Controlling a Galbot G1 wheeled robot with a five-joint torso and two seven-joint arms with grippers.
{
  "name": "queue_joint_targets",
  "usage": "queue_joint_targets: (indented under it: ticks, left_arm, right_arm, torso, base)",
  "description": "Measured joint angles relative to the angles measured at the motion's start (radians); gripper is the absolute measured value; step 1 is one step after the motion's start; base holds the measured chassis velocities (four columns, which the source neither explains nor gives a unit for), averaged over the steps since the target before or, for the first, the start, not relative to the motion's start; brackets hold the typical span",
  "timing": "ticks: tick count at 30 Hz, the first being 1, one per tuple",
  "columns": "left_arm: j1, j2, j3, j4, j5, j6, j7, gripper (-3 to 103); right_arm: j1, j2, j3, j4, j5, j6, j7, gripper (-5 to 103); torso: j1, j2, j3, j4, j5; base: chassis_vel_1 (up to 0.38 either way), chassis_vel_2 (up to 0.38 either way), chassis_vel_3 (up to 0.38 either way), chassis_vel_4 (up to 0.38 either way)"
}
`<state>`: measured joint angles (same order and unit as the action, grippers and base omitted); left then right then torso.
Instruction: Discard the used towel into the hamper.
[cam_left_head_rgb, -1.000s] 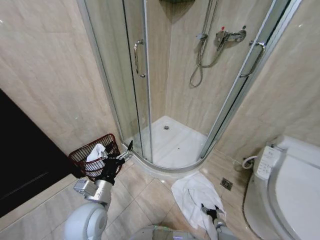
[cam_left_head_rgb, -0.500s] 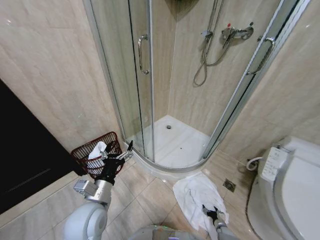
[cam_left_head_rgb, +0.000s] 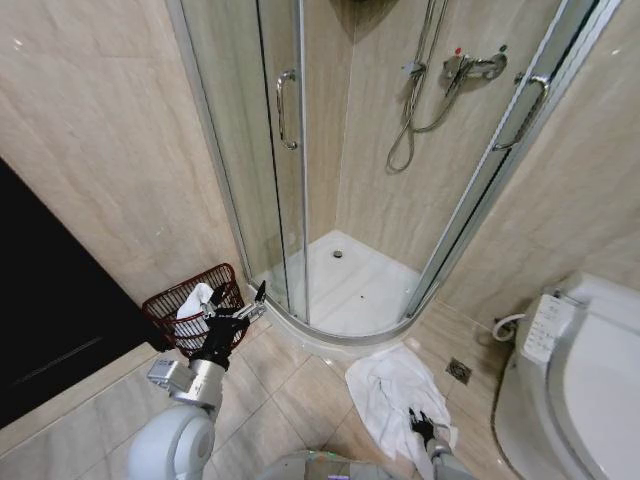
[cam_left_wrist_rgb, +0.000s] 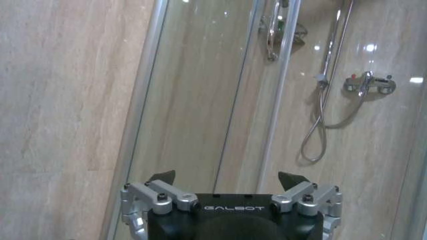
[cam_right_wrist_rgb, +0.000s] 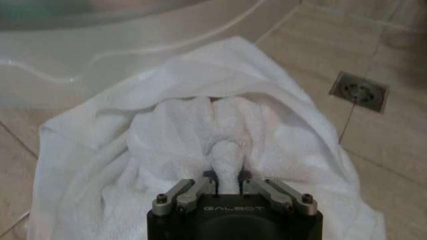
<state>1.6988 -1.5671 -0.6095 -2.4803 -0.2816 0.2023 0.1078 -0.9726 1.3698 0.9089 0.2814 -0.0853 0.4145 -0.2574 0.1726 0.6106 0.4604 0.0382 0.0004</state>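
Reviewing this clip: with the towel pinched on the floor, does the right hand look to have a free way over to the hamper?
Probably not directly. The right hand is shut on the towel near the toilet; the hamper sits across the floor, with the open left hand right beside its rim.

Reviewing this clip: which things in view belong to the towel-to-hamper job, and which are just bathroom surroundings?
Part of the job:
- white towel crumpled on the floor
- hamper, already holding something white
- right end effector, pinching a fold of the towel
- left end effector, open, beside the hamper

Just surroundings:
- shower enclosure
- shower hose
- floor drain
- toilet
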Motion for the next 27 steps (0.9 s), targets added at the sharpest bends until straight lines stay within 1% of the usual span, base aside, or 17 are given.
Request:
queue_joint_targets:
  ticks: [1,2,5,10,11,13,14,16,17,20,21,24,25,27]
  left_arm:
    - [0.0,0.0,0.0,0.0,0.0,0.0,0.0,100]
    - [0.0,0.0,0.0,0.0,0.0,0.0,0.0,100]
    - [0.0,0.0,0.0,0.0,0.0,0.0,0.0,100]
    - [0.0,0.0,0.0,0.0,0.0,0.0,0.0,100]
    - [0.0,0.0,0.0,0.0,0.0,0.0,0.0,100]
    - [0.0,0.0,0.0,0.0,0.0,0.0,0.0,100]
    - [0.0,0.0,0.0,0.0,0.0,0.0,0.0,100]
    - [0.0,0.0,0.0,0.0,0.0,0.0,0.0,100]
    - [0.0,0.0,0.0,0.0,0.0,0.0,0.0,100]
    - [0.0,0.0,0.0,0.0,0.0,0.0,0.0,100]
    - [0.0,0.0,0.0,0.0,0.0,0.0,0.0,100]
    - [0.0,0.0,0.0,0.0,0.0,0.0,0.0,100]
    - [0.0,0.0,0.0,0.0,0.0,0.0,0.0,100]
    - [0.0,0.0,0.0,0.0,0.0,0.0,0.0,100]
  right_arm:
    - [-0.01,0.001,-0.001,0.019,0.007,0.003,-0.002,16]
    - [-0.01,0.001,-0.001,0.019,0.007,0.003,-0.002,16]
    - [-0.042,0.009,-0.002,0.079,0.029,0.023,-0.005,8]
    - [-0.089,0.021,-0.007,0.165,0.041,0.048,-0.012,8]
    - [-0.104,0.024,-0.007,0.187,0.039,0.081,-0.013,8]
    - [-0.13,0.028,-0.007,0.226,0.039,0.117,-0.012,8]
    - [-0.13,0.028,-0.007,0.226,0.039,0.117,-0.012,8]
    - [-0.188,0.034,-0.008,0.322,0.047,0.147,-0.011,8]
    - [-0.188,0.034,-0.008,0.322,0.047,0.147,-0.011,8]
    - [-0.294,0.045,-0.015,0.497,0.08,0.16,-0.008,8]
    - [-0.294,0.045,-0.015,0.497,0.08,0.16,-0.008,8]
    - [-0.414,0.055,-0.024,0.716,0.154,0.158,-0.006,8]
    - [-0.414,0.055,-0.024,0.716,0.154,0.158,-0.006,8]
    - [-0.482,0.058,-0.023,0.866,0.194,0.156,-0.006,8]
  torso:
    - [0.0,0.0,0.0,0.0,-0.0001]
    - [0.0,0.0,0.0,0.0,-0.0001]
    - [0.001,0.002,0.001,0.0,0.0]
    - [0.001,0.003,0.001,0.0,-0.0006]
    - [0.001,0.003,0.001,0.0001,-0.0003]
    - [0.001,0.003,0.002,0.0002,-0.0002]
    - [0.001,0.003,0.002,0.0002,-0.0002]
    - [0.002,0.004,0.002,0.0002,-0.0003]
    - [0.002,0.004,0.002,0.0002,-0.0003]
    - [0.002,0.004,0.002,0.0,-0.0003]
    - [0.002,0.004,0.002,0.0,-0.0003]
    - [0.002,0.005,0.002,-0.0001,-0.0003]
    - [0.002,0.005,0.002,-0.0001,-0.0003]
    - [0.002,0.005,0.003,-0.0001,-0.0007]
  base:
    - [0.0,0.0,0.0,0.0]
    - [0.0,0.0,0.0,0.0]
    - [0.0,0.0,0.0,0.0]
    - [0.0,0.0,0.0,0.0]
    - [0.0,0.0,0.0,0.0]
    - [0.0,0.0,0.0,0.0]
    - [0.0,0.0,0.0,0.0]
    - [0.0,0.0,0.0,0.0]
    - [0.0,0.0,0.0,0.0]
    - [0.0,0.0,0.0,0.0]
    - [0.0,0.0,0.0,0.0]
    - [0.0,0.0,0.0,0.0]
    - [0.0,0.0,0.0,0.0]
    - [0.0,0.0,0.0,0.0]
